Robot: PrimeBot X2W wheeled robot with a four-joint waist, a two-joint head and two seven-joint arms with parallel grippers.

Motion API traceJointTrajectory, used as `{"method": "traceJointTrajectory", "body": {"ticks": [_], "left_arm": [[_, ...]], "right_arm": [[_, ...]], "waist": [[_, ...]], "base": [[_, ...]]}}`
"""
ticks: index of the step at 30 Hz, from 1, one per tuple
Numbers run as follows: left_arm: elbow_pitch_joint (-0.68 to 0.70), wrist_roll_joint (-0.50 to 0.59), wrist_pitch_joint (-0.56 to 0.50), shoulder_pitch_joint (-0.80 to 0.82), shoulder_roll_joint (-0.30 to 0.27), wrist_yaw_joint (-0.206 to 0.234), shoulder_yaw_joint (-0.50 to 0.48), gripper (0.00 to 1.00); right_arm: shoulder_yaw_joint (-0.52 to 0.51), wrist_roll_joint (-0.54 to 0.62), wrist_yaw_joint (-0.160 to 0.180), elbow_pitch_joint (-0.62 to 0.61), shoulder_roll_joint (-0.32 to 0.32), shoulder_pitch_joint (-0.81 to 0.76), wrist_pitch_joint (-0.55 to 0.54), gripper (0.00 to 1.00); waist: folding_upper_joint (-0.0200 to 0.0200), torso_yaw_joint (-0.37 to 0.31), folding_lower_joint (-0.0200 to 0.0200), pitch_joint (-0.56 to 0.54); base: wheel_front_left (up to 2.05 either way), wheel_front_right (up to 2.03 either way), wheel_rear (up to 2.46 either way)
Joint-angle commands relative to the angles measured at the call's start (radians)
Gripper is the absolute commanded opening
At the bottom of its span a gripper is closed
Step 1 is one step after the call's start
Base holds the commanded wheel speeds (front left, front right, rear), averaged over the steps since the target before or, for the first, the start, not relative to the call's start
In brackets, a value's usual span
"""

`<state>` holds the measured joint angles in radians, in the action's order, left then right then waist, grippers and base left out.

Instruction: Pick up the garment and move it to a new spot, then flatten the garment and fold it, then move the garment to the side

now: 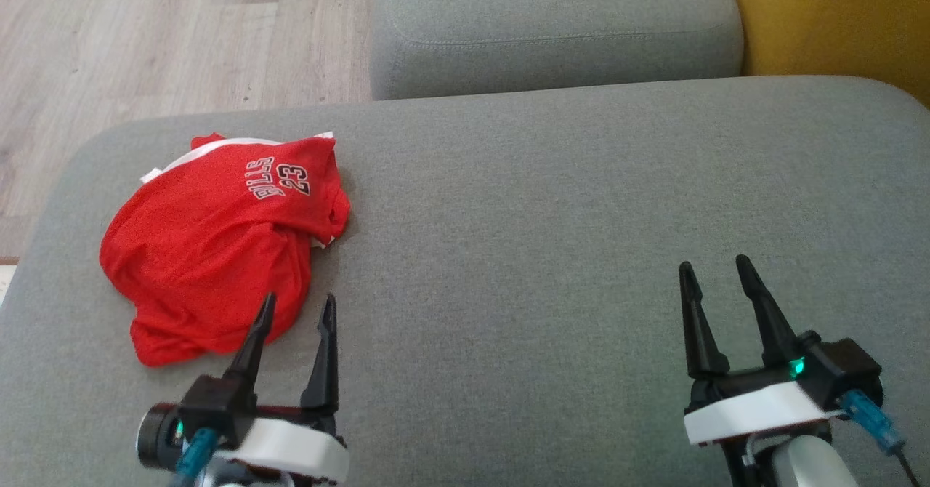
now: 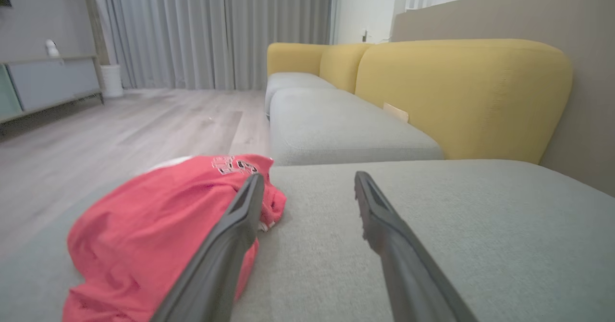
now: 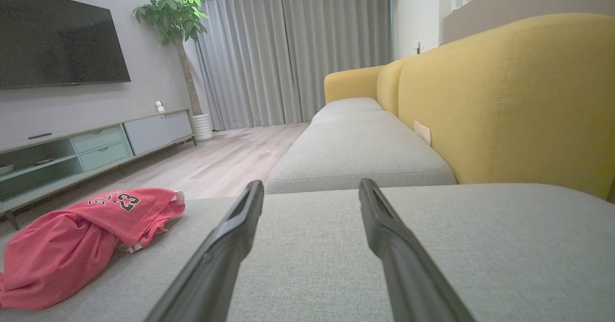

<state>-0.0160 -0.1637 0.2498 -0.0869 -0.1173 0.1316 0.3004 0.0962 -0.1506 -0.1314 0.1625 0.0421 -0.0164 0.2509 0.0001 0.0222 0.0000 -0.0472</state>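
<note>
Off to the left runs a pale wood floor (image 1: 145, 36). Along the wall there stands a low cabinet (image 3: 96, 144) under a dark TV (image 3: 57, 43), with a potted plant (image 3: 173, 9) beside grey curtains (image 3: 288, 48).

The red shirt (image 1: 218, 247) lies crumpled in a heap on the left end of the wide grey seat (image 1: 545, 254), close to its edge. White trim pokes out at the far side, and the number 23 and some lettering face up.

At the shirt's near side hangs the left gripper (image 1: 300, 298), its two dark fingers spread apart with nothing between them. The left finger's tip shows over the shirt's near hem, but it does not touch the cloth. The other finger stands over bare seat just beside the shirt.

Beyond the seat, a second grey cushion (image 1: 552, 36) butts against its far edge.

Over to the right, the right gripper (image 1: 713, 262) hovers above the seat, well apart from the shirt, fingers likewise spread wide and holding nothing. At the far right rises the yellow backrest (image 1: 835, 22).
</note>
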Motion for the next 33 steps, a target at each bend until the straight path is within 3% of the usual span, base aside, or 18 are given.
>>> {"method": "traceJointTrajectory", "body": {"ticks": [1,6,13,33], "left_arm": [[0.020,-0.018,0.012,0.032,0.010,-0.019,-0.050,1.00],[-0.018,-0.041,0.012,0.017,0.050,-0.091,-0.122,1.00],[-0.063,-0.066,0.012,0.018,0.065,-0.135,-0.157,1.00],[-0.072,-0.086,0.012,0.030,0.067,-0.122,-0.141,1.00]], "right_arm": [[0.020,-0.015,0.001,-0.026,0.008,0.021,0.011,1.00],[0.020,-0.054,0.001,0.005,0.008,0.016,0.011,1.00],[0.019,-0.061,0.001,0.035,0.008,0.017,0.011,1.00],[0.005,-0.092,0.001,0.066,0.008,0.029,0.011,1.00]], "waist": [[-0.0001,0.000,0.0000,-0.001],[-0.0001,0.003,0.0000,-0.001],[-0.0001,0.002,0.0000,0.004],[-0.0001,0.004,0.0000,0.009]], "base": [[0.00,0.00,0.00],[0.00,0.00,0.00],[0.00,0.00,0.00],[0.00,0.00,0.00]]}}
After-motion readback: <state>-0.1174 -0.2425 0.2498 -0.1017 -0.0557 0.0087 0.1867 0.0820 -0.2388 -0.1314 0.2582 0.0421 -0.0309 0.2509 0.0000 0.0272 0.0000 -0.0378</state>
